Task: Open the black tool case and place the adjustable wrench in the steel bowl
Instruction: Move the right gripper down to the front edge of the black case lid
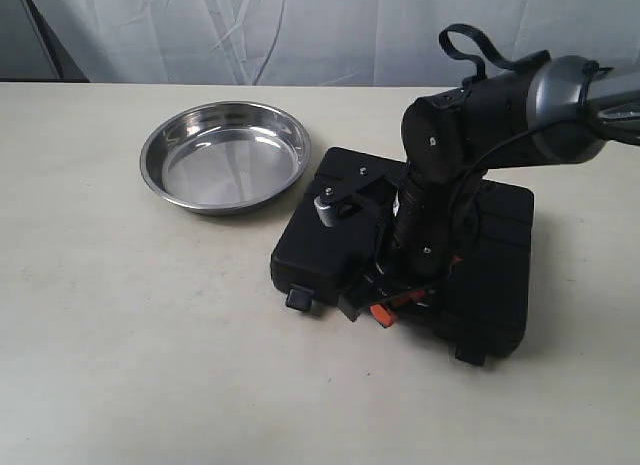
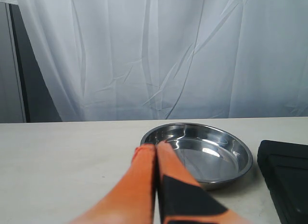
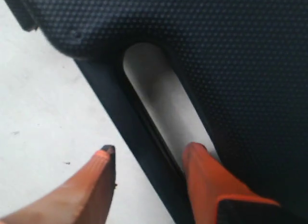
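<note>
Left gripper seen only by its wrist camera, fingers pressed together, empty, steel bowl on the table left of the shut black case, wrench hidden, right gripper parted astride the case's handle bar, clear only close-up

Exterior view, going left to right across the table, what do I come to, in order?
Steel bowl → black tool case. The right gripper sits over the case, so it has no clear place in the order.
</note>
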